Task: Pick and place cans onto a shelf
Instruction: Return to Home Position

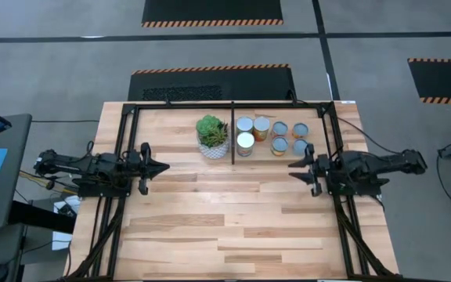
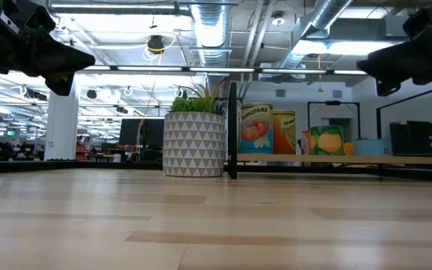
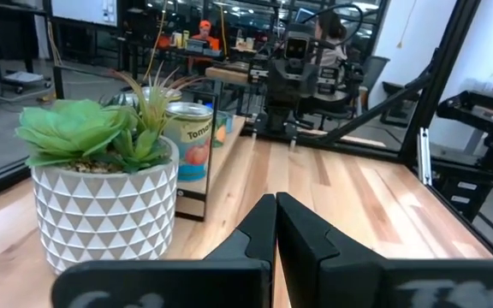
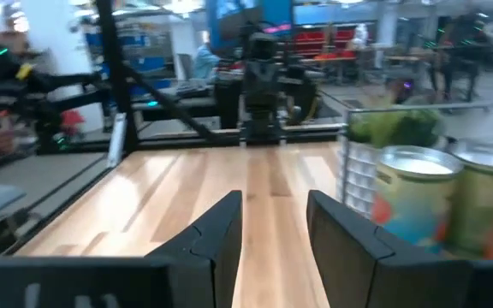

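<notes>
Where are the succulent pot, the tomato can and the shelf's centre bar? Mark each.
succulent pot [image 2: 193,144]: low view, patterned front wall.
tomato can [image 2: 256,129]: low view, label front.
centre bar [image 1: 232,149]: high view, lower stretch.

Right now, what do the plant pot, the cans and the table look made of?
The pot looks like matte ceramic, white with grey triangles. The cans are probably metal: shiny silver lids, printed labels. The table is light wood, with plank seams and grain.

A shelf is seen at the far part of the wooden table. Seven cans are grouped on it right of the centre bar. A potted plant is placed just left of this bar.
</notes>
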Robot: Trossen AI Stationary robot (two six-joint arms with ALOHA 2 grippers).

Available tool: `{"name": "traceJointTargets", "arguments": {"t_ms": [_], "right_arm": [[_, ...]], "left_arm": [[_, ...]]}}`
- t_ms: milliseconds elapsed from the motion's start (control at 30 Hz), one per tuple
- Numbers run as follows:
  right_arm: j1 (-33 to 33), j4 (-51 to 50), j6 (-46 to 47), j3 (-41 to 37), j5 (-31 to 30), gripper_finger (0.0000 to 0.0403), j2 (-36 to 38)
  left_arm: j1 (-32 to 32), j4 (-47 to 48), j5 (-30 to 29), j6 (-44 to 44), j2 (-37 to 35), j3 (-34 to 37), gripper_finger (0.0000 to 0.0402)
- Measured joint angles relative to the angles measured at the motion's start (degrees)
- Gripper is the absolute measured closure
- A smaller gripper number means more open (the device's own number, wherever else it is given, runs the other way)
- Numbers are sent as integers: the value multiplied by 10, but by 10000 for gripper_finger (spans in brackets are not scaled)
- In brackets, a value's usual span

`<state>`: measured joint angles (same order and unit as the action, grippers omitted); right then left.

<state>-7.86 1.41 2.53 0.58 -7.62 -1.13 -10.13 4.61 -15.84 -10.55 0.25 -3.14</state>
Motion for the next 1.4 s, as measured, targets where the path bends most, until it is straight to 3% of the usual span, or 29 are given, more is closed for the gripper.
{"name": "traceJointTargets", "arguments": {"t_ms": [100, 300, 433, 767, 1400], "right_arm": [[24, -1, 35, 0, 5, 244, 0], [46, -12, 52, -1, 89, 244, 0], [46, -11, 56, -1, 89, 244, 0], [46, -11, 51, -1, 87, 244, 0], [46, -10, 50, -1, 87, 244, 0]], "left_arm": [[0, 0, 0, 0, 0, 0, 401], [0, 3, 41, 5, 0, 0, 401], [0, 1, 76, 39, 0, 0, 401], [0, -16, 79, 160, 0, 1, 402], [0, 7, 77, 136, 0, 0, 401]]}}
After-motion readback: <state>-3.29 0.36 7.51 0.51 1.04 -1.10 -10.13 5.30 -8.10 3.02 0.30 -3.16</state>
